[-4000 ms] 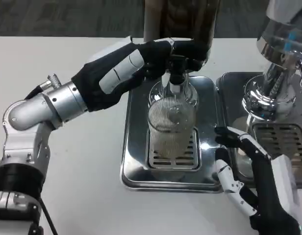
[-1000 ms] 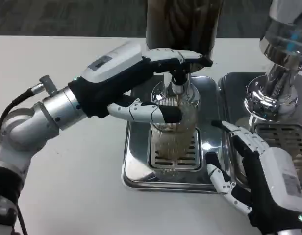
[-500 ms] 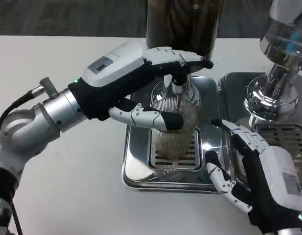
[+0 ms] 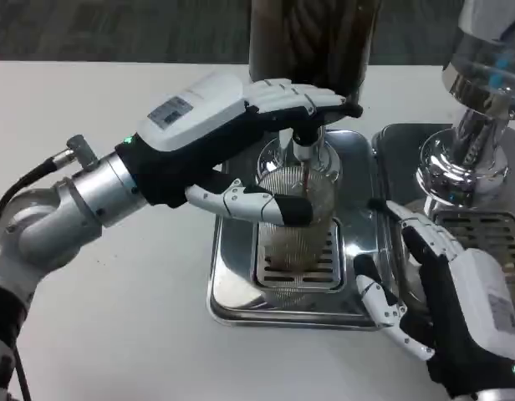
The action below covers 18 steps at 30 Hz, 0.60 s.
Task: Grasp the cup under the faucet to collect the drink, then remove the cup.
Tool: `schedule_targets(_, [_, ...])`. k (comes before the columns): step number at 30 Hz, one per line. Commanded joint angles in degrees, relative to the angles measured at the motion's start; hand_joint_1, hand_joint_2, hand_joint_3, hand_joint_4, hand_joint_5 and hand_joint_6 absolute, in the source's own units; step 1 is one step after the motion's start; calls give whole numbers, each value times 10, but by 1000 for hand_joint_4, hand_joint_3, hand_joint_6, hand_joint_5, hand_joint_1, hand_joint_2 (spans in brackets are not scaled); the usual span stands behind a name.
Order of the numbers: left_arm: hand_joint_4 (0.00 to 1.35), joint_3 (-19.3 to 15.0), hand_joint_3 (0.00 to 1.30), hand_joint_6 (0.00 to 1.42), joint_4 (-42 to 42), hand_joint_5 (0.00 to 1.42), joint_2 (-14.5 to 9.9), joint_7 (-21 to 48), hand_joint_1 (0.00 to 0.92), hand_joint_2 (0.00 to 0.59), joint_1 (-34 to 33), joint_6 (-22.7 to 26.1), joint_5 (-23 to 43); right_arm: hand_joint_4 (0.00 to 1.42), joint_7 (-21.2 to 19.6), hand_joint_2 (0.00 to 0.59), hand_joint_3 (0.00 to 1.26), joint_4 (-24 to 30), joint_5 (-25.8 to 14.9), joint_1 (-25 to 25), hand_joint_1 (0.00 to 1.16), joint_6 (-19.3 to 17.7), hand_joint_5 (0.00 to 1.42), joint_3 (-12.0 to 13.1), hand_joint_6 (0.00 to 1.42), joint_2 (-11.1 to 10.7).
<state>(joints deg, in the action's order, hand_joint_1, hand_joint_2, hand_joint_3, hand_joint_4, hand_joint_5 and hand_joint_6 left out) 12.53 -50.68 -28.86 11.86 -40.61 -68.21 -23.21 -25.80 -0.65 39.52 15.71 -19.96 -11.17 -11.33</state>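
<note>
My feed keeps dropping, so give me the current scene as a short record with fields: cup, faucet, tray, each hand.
cup: ribbed clear cup standing on the grate of the metal tray, right under the faucet
drink: thin dark stream falling from the faucet into the cup; some brown liquid at the bottom
left hand: left hand reaches over the tray, fingers on top of the faucet, thumb against the cup's side
right hand: right hand open beside the tray's right edge, holding nothing
second tray: another metal tray at right
</note>
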Motion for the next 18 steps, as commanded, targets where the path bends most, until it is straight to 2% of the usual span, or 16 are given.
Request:
schedule_targets(1, [158, 14, 219, 69, 3, 153, -6, 0, 0, 89, -5, -8, -17, 145, 16, 343, 183, -7, -39, -4, 338, -7, 146, 4, 144, 2])
schedule_targets(6, [158, 15, 219, 69, 3, 151, -7, -3, 0, 89, -6, -8, -17, 90, 44, 286, 105, -16, -82, -10, 383, -11, 99, 4, 111, 1])
schedule_targets(10, [162, 15, 219, 69, 5, 151, -9, -6, 0, 89, -5, -9, -21, 37, 68, 273, 75, -23, -107, -16, 401, -16, 46, 4, 82, -3])
schedule_targets(18, [166, 16, 219, 69, 10, 150, -13, -17, 0, 89, -5, -8, -29, 0, 97, 251, 39, -28, -116, -26, 433, -15, 0, 4, 36, -6])
